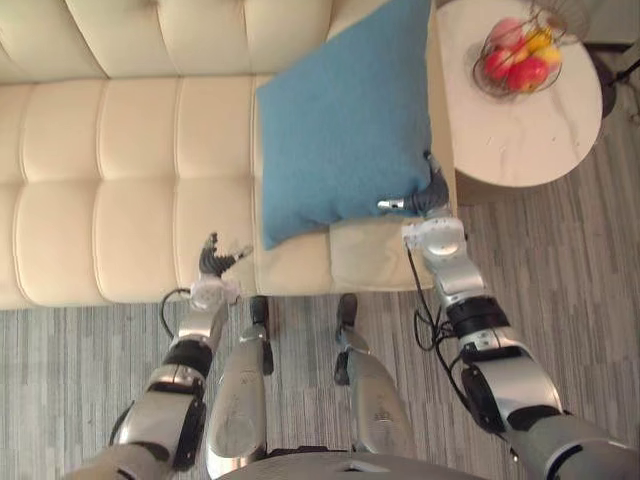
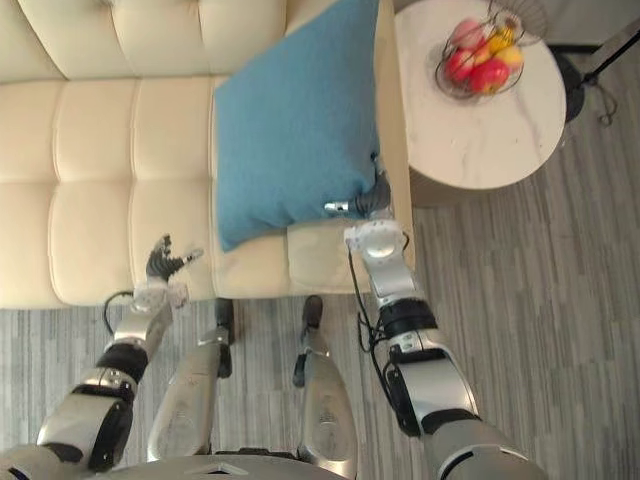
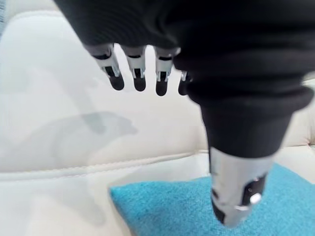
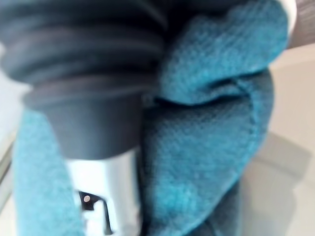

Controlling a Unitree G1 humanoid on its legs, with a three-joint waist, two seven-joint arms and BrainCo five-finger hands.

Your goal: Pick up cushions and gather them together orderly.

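Cushion (image 1: pixel 340 120) is plain teal-blue with a nubbly weave. Sofa (image 1: pixel 120 150) is cream, tufted in a square grid. Round table (image 1: pixel 530 130) at 1 o'clock is white and faintly marbled, with red and yellow fruit (image 1: pixel 522 58) in a dark wire basket (image 1: pixel 480 82). Floor (image 1: pixel 580 260) is grey with streaky stripes.

A blue cushion (image 1: pixel 340 130) is filling the right end of the cream sofa (image 1: pixel 100 200), leaning against the armrest (image 1: pixel 443 150) and closing off that corner, where the right hand (image 1: pixel 415 203) is pinching its lower edge. Left of it, broad seat is lying open beneath the left hand (image 1: pixel 215 262), fingers spread. Beyond the armrest, a round table (image 1: pixel 530 140) carrying a fruit basket (image 1: pixel 518 55) is hemming in the right side.
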